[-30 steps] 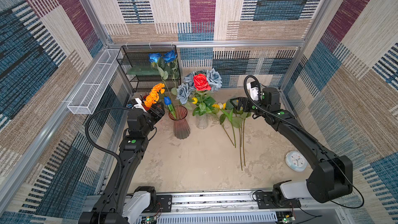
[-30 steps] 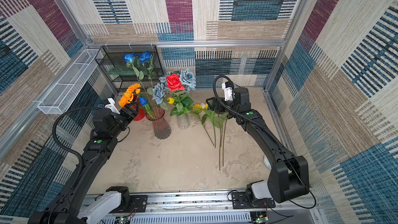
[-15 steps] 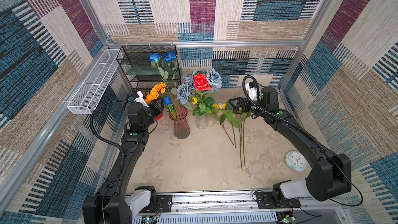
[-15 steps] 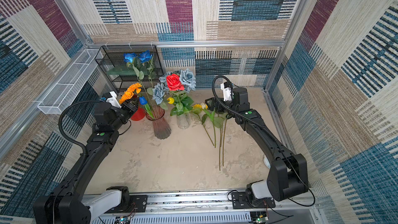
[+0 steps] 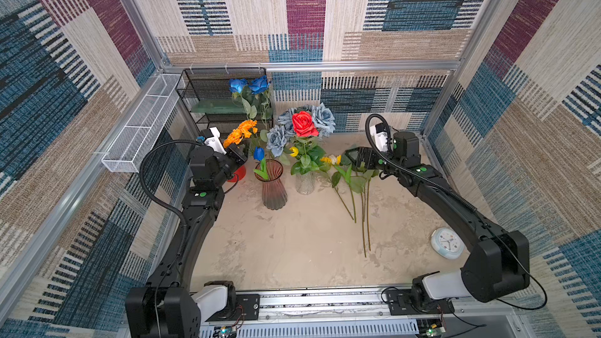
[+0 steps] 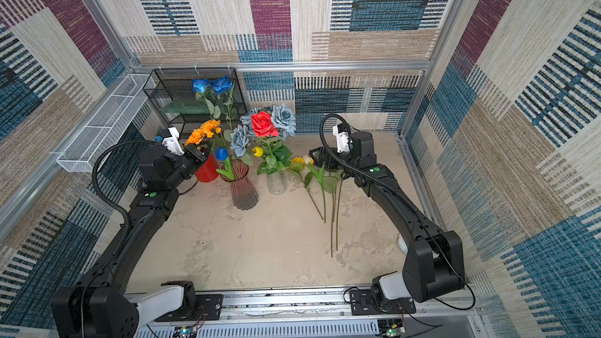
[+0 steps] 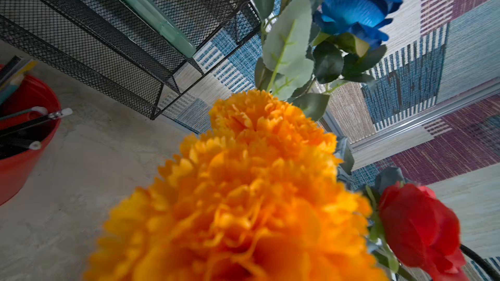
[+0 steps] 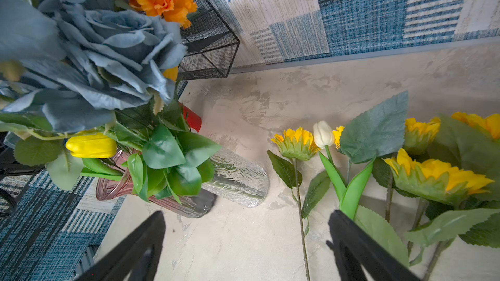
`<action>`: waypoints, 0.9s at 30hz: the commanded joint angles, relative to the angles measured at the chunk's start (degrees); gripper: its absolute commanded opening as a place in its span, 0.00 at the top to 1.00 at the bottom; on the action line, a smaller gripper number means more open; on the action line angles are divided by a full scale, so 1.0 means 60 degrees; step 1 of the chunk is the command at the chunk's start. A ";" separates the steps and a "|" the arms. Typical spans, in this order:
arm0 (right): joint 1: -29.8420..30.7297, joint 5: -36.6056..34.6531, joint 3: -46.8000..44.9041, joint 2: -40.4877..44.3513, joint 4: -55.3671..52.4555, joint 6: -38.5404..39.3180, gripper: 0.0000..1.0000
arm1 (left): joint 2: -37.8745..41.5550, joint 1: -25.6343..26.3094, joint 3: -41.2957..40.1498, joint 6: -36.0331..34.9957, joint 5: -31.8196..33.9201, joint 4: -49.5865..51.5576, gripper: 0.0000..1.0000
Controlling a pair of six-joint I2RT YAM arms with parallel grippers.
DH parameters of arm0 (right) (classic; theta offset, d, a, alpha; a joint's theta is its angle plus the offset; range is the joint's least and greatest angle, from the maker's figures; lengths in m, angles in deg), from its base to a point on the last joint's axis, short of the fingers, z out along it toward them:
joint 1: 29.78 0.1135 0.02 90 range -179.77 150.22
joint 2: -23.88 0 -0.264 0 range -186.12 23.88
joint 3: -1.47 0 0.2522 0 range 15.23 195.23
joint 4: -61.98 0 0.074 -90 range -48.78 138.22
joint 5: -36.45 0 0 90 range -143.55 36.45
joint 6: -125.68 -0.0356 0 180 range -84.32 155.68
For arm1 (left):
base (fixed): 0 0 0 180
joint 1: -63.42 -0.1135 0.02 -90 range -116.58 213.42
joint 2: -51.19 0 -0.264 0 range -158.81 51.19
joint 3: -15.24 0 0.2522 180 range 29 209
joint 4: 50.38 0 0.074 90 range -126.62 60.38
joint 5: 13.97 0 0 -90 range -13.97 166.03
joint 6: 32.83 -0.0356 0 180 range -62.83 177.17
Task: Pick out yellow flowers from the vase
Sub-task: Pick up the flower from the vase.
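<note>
A yellow tulip [image 5: 294, 152] [image 8: 92, 145] stands in the clear glass vase [image 5: 305, 183] among a red rose [image 5: 304, 124] and grey-blue roses. Several sunflowers [image 5: 327, 159] [image 8: 438, 174] lie on the table right of that vase, with a white tulip [image 8: 323, 133] among them. My right gripper [image 8: 246, 228] [image 5: 356, 157] hovers open over their heads, with one thin stem on the table below its jaws. My left gripper [image 5: 240, 155] sits against the orange flowers [image 5: 240, 131] of the pink ribbed vase [image 5: 274, 190]. Those blooms [image 7: 243, 198] fill the left wrist view and hide the jaws.
A red cup [image 5: 239, 173] of pens stands just behind the left gripper. A black mesh rack [image 5: 211, 92] fills the back left corner, and a white wire basket [image 5: 140, 131] hangs on the left wall. A small clock [image 5: 447, 243] lies by the right arm's base.
My left wrist has lifted and drawn a little toward the back, staying against the orange flowers. The right arm and the flowers on the table have not moved.
</note>
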 commanded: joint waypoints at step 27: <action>0.0110 0.0119 0.0156 0.0018 0.0171 0.0003 0.04 | 0.0122 -0.0001 0.0726 0.0159 -0.1526 -0.0824 0.86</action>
